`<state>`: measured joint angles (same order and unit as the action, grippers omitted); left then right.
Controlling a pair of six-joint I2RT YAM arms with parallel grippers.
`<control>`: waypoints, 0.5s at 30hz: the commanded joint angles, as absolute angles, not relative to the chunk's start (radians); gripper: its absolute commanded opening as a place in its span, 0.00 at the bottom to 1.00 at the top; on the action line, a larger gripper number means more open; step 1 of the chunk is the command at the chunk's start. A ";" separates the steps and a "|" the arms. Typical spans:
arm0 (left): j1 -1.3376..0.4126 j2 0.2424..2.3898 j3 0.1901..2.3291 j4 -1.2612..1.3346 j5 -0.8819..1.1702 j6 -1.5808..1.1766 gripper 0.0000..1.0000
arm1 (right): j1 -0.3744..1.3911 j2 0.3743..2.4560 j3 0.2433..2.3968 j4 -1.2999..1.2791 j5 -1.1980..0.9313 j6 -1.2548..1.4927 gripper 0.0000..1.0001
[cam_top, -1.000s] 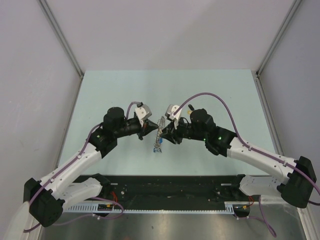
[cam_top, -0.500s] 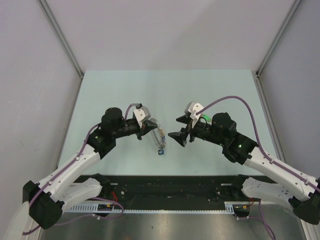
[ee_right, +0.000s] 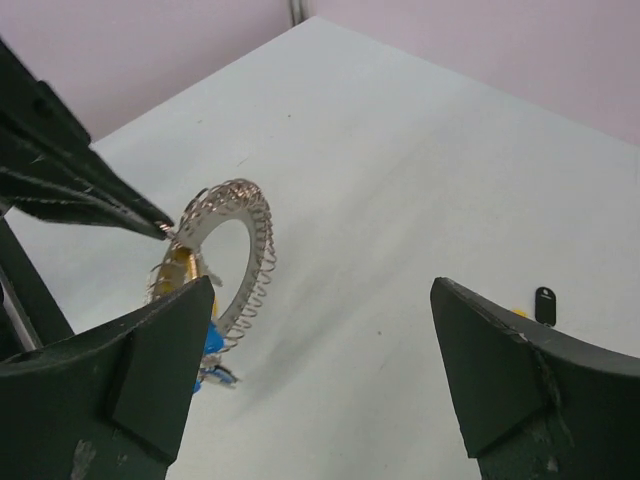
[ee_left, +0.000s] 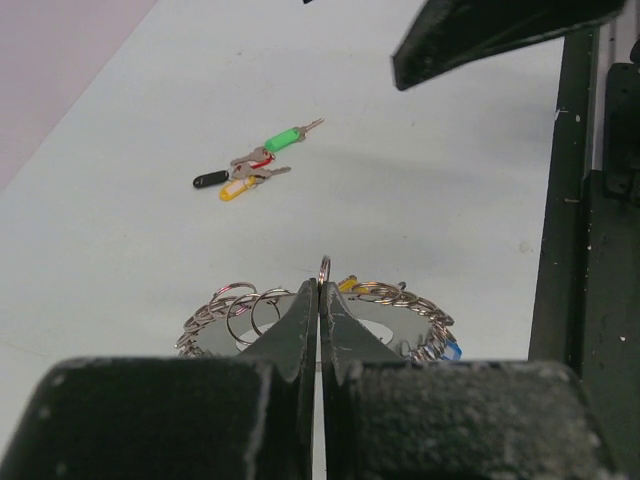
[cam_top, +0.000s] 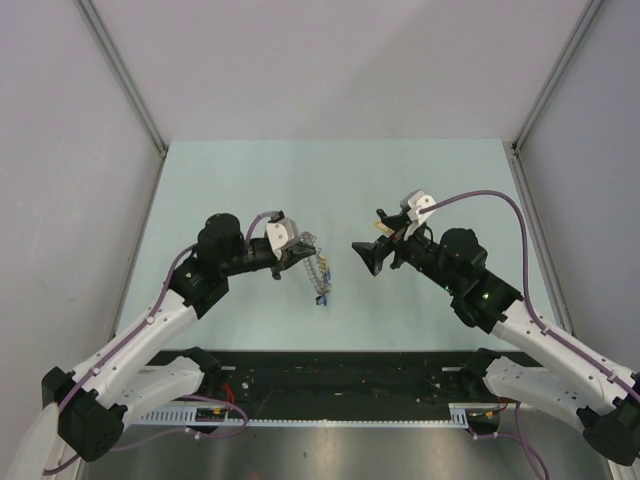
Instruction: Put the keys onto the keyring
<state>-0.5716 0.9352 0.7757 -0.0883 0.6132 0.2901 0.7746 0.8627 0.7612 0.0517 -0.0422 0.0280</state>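
I am watching the left gripper pinching, its jaws pressed fully together, on one of the small silvery loops at the rim of the keyring, a large flat grey metal ring fringed all round with such loops. In the left wrist view that loop is sticking up just above the closed fingertips, and the grey plate is spreading out beyond and below them. From the right wrist camera the keyring is standing on edge and tilting a little, its wide hole facing the lens, with the tip of the left jaws touching its upper left rim. A small blue-headed key and a yellowish piece are hanging at the lower part of the ring, partly hidden behind the right arm's own finger. I cannot tell whether the lowest point is touching the pale green surface or hanging clear of it. The right gripper is hovering to the right of the keyring, apart from it, its jaws spread wide and gripping nothing. A cluster of loose small metal keys with green, black, yellow and red plastic heads is lying flat on the surface well beyond the keyring in the left wrist view, and a black key head is showing just beside the right finger in the right wrist view
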 commanded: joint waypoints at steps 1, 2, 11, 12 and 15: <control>-0.565 0.879 0.781 -0.034 0.678 0.363 0.00 | 0.733 0.873 0.764 0.117 -0.061 0.103 0.92; -0.565 0.880 0.779 -0.038 0.681 0.376 0.01 | 0.723 0.885 0.765 0.117 -0.074 0.112 0.87; -0.565 0.907 0.782 -0.081 0.773 0.414 0.00 | 0.715 1.005 0.799 0.138 -0.270 0.109 0.79; -0.565 0.905 0.782 -0.084 0.781 0.420 0.00 | 0.710 1.029 0.802 0.140 -0.303 0.107 0.76; -0.565 0.908 0.781 -0.107 0.796 0.448 0.01 | 0.700 1.069 0.811 0.161 -0.366 0.107 0.72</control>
<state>-0.5705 0.9142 0.7723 -0.1234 0.7185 0.3813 0.7162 1.0267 0.7624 0.0952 -0.2386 0.1040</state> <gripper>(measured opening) 0.005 0.738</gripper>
